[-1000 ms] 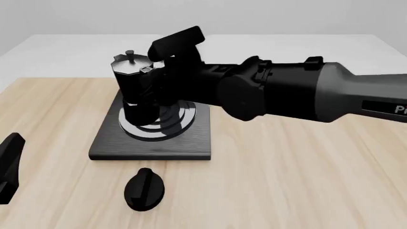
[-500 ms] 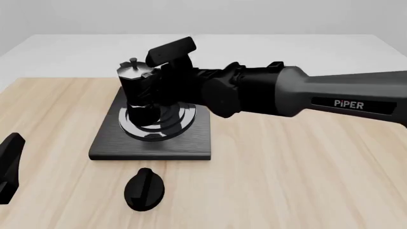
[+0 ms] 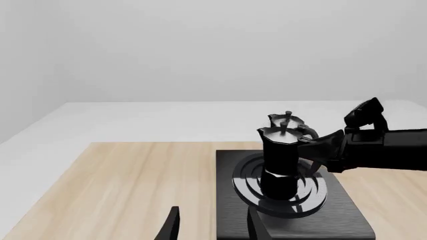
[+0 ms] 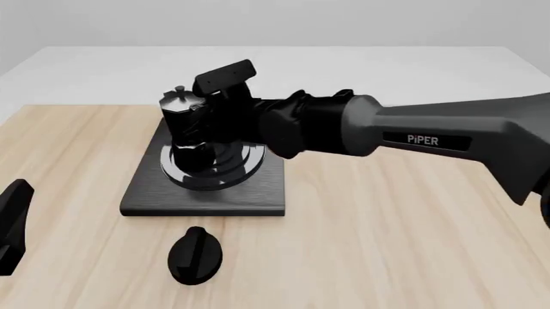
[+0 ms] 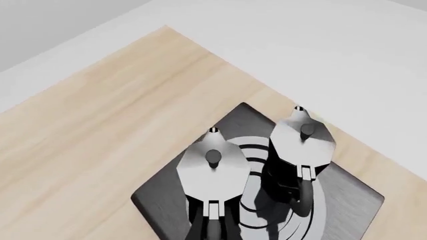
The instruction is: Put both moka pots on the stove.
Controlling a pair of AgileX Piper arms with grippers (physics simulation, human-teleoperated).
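Observation:
The stove [image 4: 146, 193] lies on the left half of the wooden table. A black moka pot [image 4: 185, 125] with a silvery lid stands upright on its burner rings. My right gripper [image 4: 213, 119] reaches in from the right and is shut on this pot's handle side. The left wrist view shows this pot [image 3: 280, 160], the right gripper [image 3: 319, 146], and the second moka pot's lid [image 3: 288, 120] just behind. From above, both pots [image 5: 213, 162] [image 5: 303, 135] stand side by side on the stove [image 5: 357, 197]. My left gripper [image 4: 13, 222] is open and empty at the table's left edge.
A flat black oval knob [image 4: 195, 254] lies on the table just in front of the stove. The right arm's thick black and grey body [image 4: 429, 138] spans the table's right half above the wood. A white surface [image 4: 387, 64] lies beyond the table's far edge.
The right arm has reached further left and lowered the moka pot from above the burner down onto the rings. The left gripper has not moved.

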